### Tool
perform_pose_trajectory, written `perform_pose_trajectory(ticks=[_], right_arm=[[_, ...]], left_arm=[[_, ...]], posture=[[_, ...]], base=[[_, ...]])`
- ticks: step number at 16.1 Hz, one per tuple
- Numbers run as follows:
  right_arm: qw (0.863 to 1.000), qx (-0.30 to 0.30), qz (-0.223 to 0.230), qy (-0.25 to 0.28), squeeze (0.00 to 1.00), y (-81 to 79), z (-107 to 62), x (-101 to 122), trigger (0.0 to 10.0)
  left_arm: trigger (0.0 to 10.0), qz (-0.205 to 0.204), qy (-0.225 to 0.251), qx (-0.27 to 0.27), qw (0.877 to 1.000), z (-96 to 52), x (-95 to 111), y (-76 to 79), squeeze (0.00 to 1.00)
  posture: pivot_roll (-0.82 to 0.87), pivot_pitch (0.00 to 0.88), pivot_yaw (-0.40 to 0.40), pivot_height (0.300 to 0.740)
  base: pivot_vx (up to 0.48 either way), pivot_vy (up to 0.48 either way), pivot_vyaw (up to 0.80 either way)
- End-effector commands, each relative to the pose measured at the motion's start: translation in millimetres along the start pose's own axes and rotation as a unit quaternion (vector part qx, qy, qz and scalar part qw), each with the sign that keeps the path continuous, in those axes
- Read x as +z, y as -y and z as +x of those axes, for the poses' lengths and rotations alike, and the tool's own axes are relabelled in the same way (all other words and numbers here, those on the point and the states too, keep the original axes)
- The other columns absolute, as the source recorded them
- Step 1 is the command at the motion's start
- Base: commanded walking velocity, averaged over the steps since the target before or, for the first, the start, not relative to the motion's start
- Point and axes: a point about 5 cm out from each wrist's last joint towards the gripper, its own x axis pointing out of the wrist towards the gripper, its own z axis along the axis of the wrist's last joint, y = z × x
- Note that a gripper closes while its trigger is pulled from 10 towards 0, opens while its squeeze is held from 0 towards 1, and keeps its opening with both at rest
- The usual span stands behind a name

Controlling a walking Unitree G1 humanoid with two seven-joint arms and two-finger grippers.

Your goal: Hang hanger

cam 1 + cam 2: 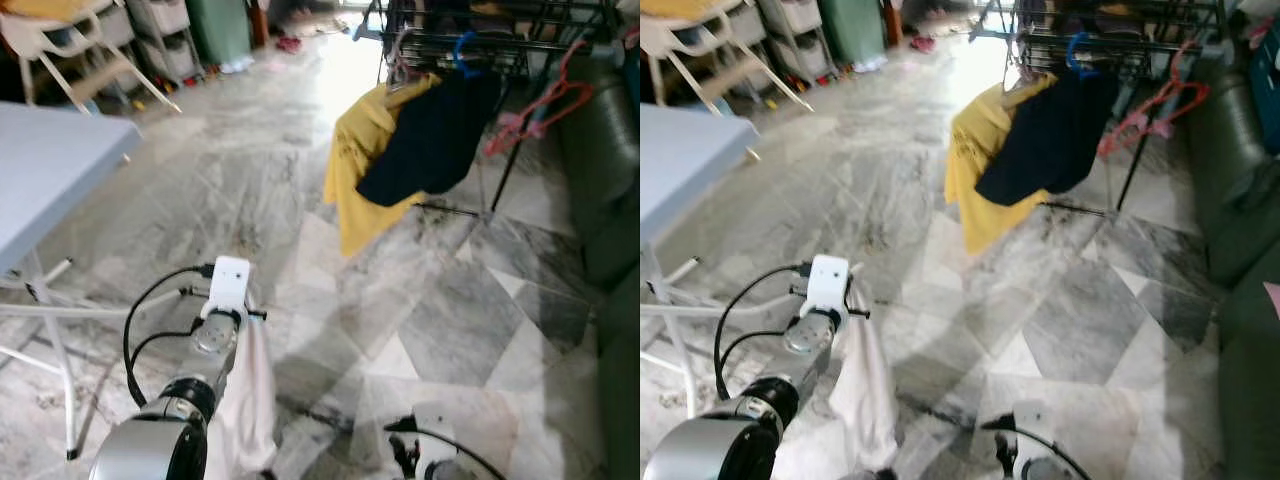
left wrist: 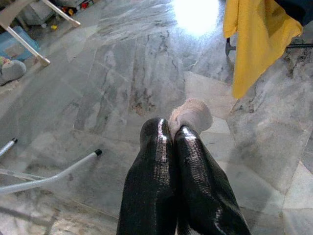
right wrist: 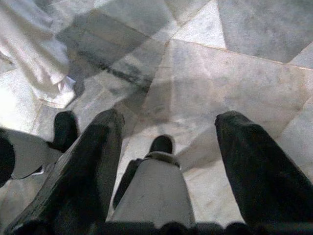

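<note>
My left gripper (image 2: 168,128) is shut on the top of a pale pinkish-white garment (image 1: 250,400), which hangs down beside my left arm over the marble floor. Whether a hanger sits inside the garment is hidden. Far ahead to the right stands a black drying rack (image 1: 500,30). On it hang a yellow garment (image 1: 365,160), a dark navy garment (image 1: 435,140), a blue hanger (image 1: 466,52) and red hangers (image 1: 540,110). My right gripper (image 3: 171,120) is low at my right side, open and holding nothing, pointing at the floor.
A grey table (image 1: 50,170) on white legs (image 1: 60,370) stands close on my left. A dark sofa (image 1: 610,180) runs along the right. Shelves and a white chair (image 1: 60,40) line the far left. Marble floor (image 1: 250,180) lies between me and the rack.
</note>
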Motion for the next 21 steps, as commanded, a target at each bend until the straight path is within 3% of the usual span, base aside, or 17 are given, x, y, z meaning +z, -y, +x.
perform_pose_trajectory(ticks=[1, 6, 8, 11, 16, 21], right_arm=[[1.000, 0.009, 0.005, -0.007, 0.00, -7.5, -0.7, -5, 10.0], [1.000, 0.009, 0.005, -0.008, 0.00, -10.1, -0.6, -5, 10.0], [1.000, 0.008, 0.010, -0.010, 0.00, -11.6, -0.7, -6, 10.0], [0.999, 0.003, 0.034, -0.009, 0.00, -12.2, -0.9, -6, 10.0], [0.992, -0.041, 0.120, -0.011, 0.00, -8.9, -1.9, -10, 10.0], [0.991, -0.058, 0.118, -0.015, 0.00, -1.0, -2.0, -10, 10.0]], left_arm=[[10.0, -0.007, 0.017, 0.010, 1.000, 3.0, 9, -6.5, 0.00], [10.0, -0.009, -0.054, -0.005, 0.998, -11.1, -29, -0.5, 0.00], [10.0, 0.010, -0.118, -0.018, 0.993, -28.6, -64, 1.8, 0.00], [10.0, 0.021, -0.173, -0.019, 0.985, -42.2, -88, 0.5, 0.00], [10.0, 0.031, -0.239, -0.039, 0.970, -58.6, -113, -0.7, 0.00], [10.0, 0.016, -0.289, -0.054, 0.956, -72.0, -130, 1.9, 0.00]], posture=[[-0.11, 0.094, 0.050, 0.740], [-0.11, 0.096, 0.053, 0.740], [-0.11, 0.096, 0.054, 0.740], [-0.10, 0.092, 0.047, 0.740], [-0.10, 0.084, 0.044, 0.740], [-0.09, 0.076, 0.038, 0.740]], base=[[0.000, 0.000, 0.00], [0.000, 0.000, 0.00], [0.000, 0.000, 0.00], [0.000, 0.000, 0.00], [0.000, 0.000, 0.00], [0.000, 0.000, 0.00]])
